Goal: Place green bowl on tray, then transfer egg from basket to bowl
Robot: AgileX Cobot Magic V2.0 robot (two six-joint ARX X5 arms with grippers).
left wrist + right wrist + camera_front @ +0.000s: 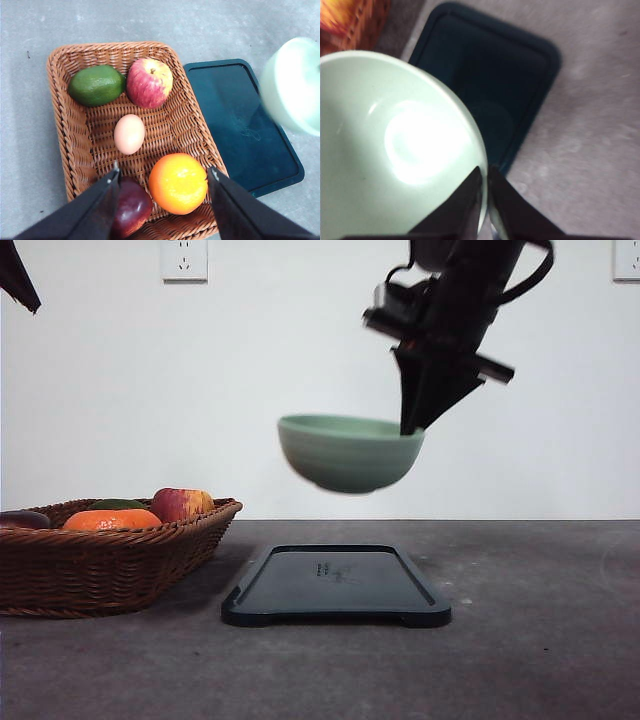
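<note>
the left gripper (162, 175) hangs wide apart over the basket (110, 560) holding the egg (129, 133), while right of it the right gripper (412, 427) pinches the green bowl (345, 455) by its rim, aloft above the tray (335, 585).

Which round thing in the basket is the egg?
The egg is the pale beige oval in the middle of the basket. The others are colourful fruit: a green one, a red-yellow apple, an orange and a dark red one.
</note>
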